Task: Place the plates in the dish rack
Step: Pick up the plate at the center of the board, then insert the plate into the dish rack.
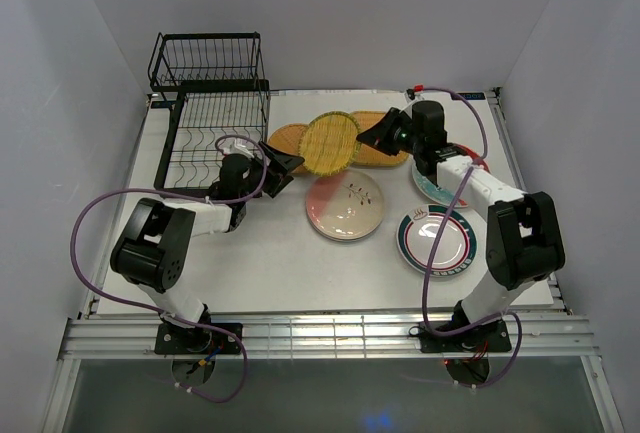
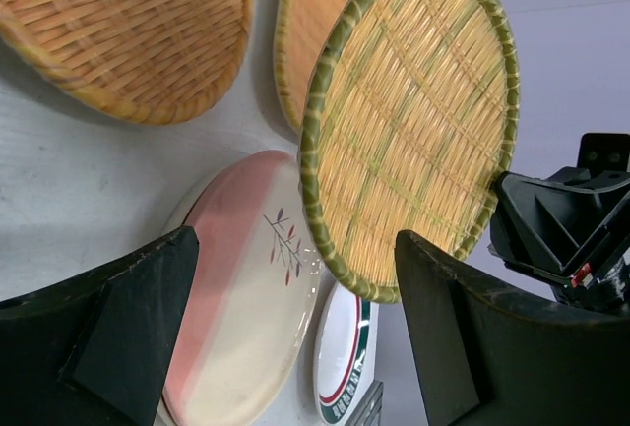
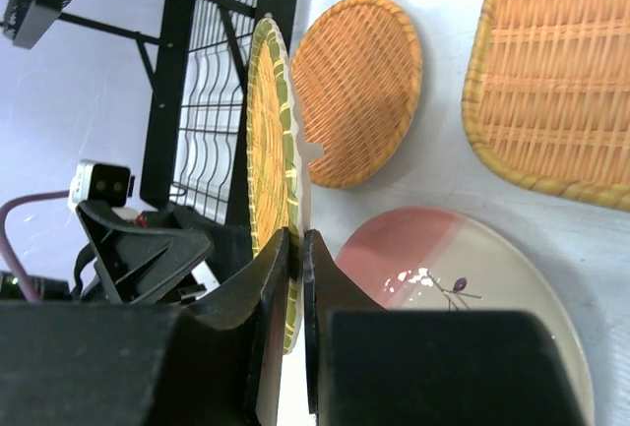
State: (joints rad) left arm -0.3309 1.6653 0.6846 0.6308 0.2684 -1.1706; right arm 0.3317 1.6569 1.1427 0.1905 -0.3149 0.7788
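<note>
Currently the right jaws are pinching the rim of the round woven plate, holding it on edge above the bench, right of the dish rack, while the left jaws are waiting spread wide just beside it. Judging by this, the left jaws should be closing squarely on the stiff, green-bound rim, since the straw weave is offering grip but the thin disc could be pivoting.

I work in a lab test cell. Plain white walls box my white table; purple cables loop loose.
</note>
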